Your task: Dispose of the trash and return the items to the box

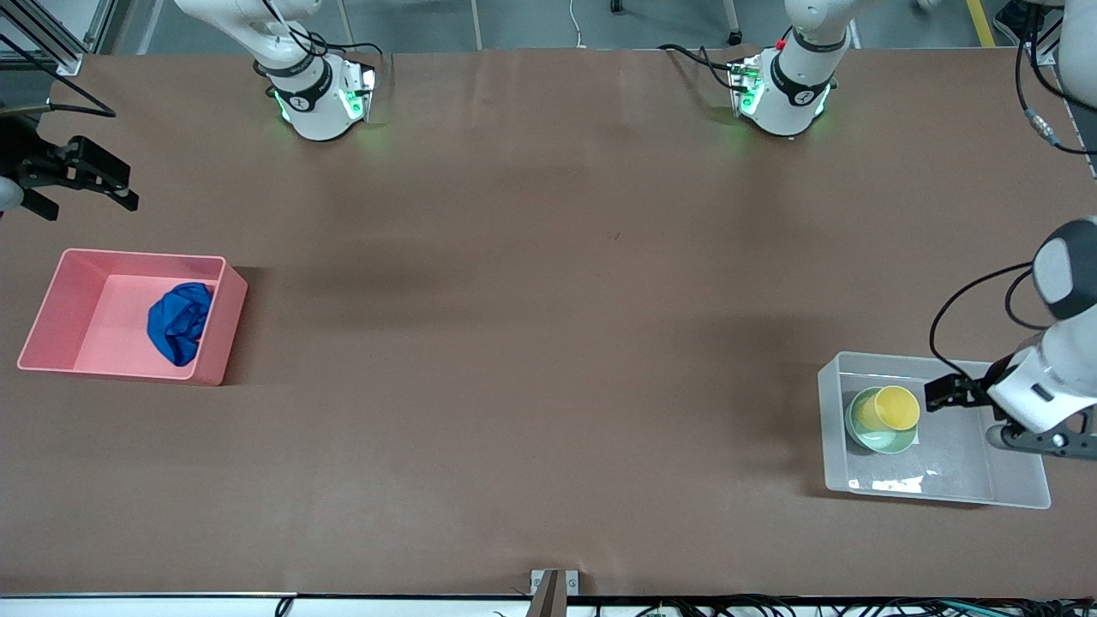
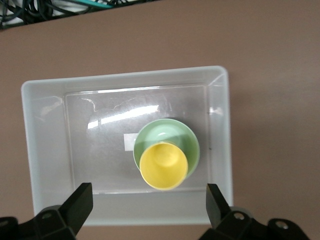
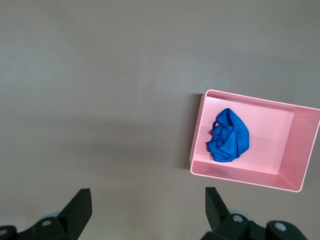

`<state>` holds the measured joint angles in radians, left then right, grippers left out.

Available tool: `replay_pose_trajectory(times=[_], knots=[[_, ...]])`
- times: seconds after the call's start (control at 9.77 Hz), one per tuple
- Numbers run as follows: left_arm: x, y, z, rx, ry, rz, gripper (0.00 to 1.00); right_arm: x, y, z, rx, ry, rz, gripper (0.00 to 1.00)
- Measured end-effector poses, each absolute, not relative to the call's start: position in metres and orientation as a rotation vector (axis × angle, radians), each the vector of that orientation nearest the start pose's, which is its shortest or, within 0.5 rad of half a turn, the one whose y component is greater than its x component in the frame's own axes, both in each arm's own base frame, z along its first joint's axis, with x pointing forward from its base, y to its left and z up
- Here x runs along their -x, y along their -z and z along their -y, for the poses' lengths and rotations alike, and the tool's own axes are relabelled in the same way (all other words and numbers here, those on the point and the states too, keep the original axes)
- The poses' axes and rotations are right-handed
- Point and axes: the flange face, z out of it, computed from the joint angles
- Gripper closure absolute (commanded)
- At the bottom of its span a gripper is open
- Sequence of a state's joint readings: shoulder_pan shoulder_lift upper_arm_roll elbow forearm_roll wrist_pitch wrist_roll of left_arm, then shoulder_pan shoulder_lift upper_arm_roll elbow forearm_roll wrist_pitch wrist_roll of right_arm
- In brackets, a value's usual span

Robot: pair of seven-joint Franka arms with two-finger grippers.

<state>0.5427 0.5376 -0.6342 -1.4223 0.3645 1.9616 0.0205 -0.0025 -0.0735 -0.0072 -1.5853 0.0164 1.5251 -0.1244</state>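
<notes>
Crumpled blue trash [image 1: 180, 322] in pink bin [image 1: 51, 330]. Yellow cup [image 1: 895, 407] nested in mint bowl [image 1: 883, 439], translucent box [image 1: 1020, 493], at 9 o'clock of left claw [image 1: 941, 392], fingers apart; right claw [image 1: 90, 184] apart over bench [image 1: 548, 343].

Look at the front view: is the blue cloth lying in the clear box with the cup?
No, the blue cloth lies in the pink bin, while the clear box holds only the yellow cup and green bowl.

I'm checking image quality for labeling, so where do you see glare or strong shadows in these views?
Left wrist view: white glare streaks on the translucent box's floor beside the mint-green bowl. Front view: the same box shows a bright patch; soft broad shadows cross the table. Right wrist view: even light, a faint shadow beside the pink bin.
</notes>
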Motion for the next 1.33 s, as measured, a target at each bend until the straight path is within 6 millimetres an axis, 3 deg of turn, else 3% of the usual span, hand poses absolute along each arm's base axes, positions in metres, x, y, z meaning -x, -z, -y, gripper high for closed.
replay_pose_trajectory(times=[0.61, 1.02, 1.33], knots=[[-0.652, -0.563, 0.003, 3.185, 0.155, -0.204, 0.0, -0.527, -0.652, 0.004, 3.12, 0.018, 0.178, 0.0], [-0.62, -0.613, 0.055, 3.089, 0.171, -0.269, 0.0, -0.527, -0.652, 0.004, 3.12, 0.017, 0.179, 0.0], [-0.585, -0.635, 0.068, 3.071, 0.082, -0.25, 0.0, -0.528, -0.649, 0.004, 3.12, 0.012, 0.178, 0.0]])
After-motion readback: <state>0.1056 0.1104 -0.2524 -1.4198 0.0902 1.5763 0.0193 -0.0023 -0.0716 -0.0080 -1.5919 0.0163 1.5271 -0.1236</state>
